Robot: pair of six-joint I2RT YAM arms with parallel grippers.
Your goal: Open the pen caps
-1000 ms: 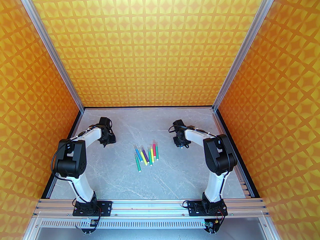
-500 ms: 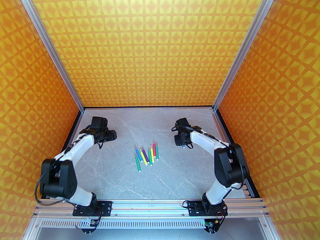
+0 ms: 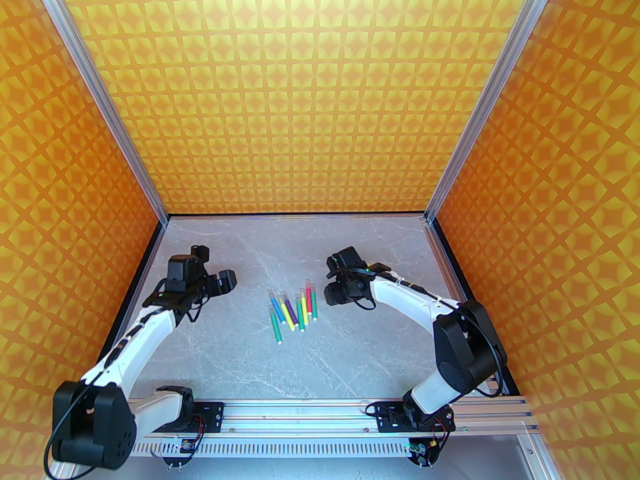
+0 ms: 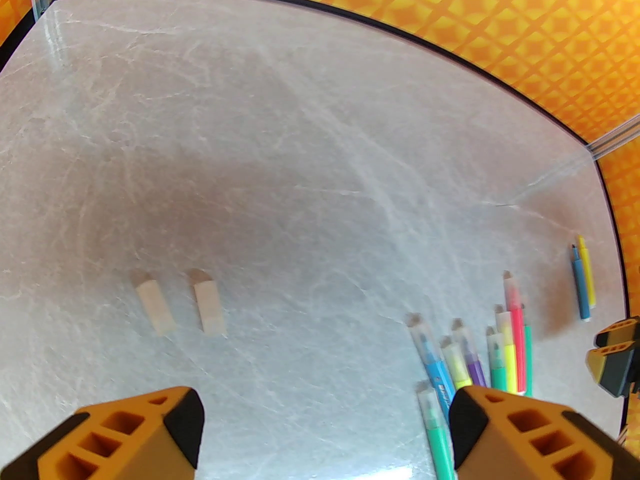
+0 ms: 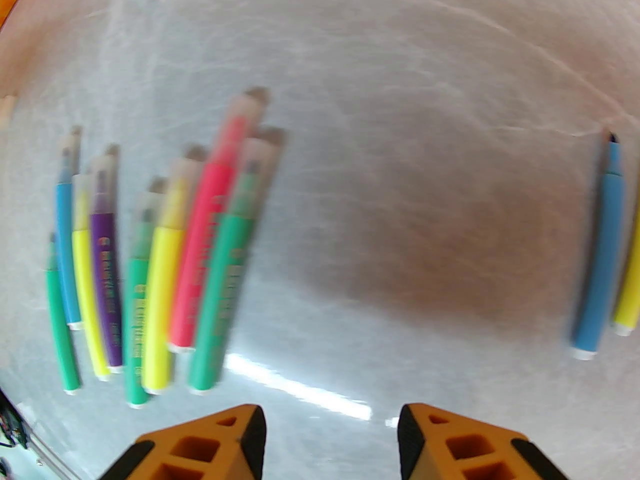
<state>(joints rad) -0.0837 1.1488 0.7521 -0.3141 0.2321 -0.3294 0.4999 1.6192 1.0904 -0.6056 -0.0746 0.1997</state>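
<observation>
1. Grey marbled table (image 3: 240, 358) is carrying a group of eight capped pens (image 3: 292, 310) at its middle. The group is lying just where it lay a second ago.
2. The left arm is sitting far lower than before, its elbow having dropped toward the near left corner. The left gripper (image 4: 325, 433) is hanging to the left of the group, released wide, with nothing between its fingers.
3. The right gripper (image 5: 330, 443) has shifted leftward and is now hanging nearer the group. Its fingers are standing apart and are grasping nothing.
4. The capped pens are lying flat in a slight fan, their long axes running from near to far. Capped ends are pointing at the far wall and white end plugs are pointing toward the arm bases.
5. Two loose caps (image 4: 210, 308), whitish and stubby, are lying flat ahead of the left gripper in its wrist view. They are lying parallel, side by side without touching, and well apart from the pens.
6. Two uncapped pens (image 4: 580, 283), one blue and one yellow, are lying just beside each other to the right of the group. Their bare tips are pointing toward the far wall.
7. Pale lettering is running lengthwise along several barrels, but it is coming out too blurred and small to read.
</observation>
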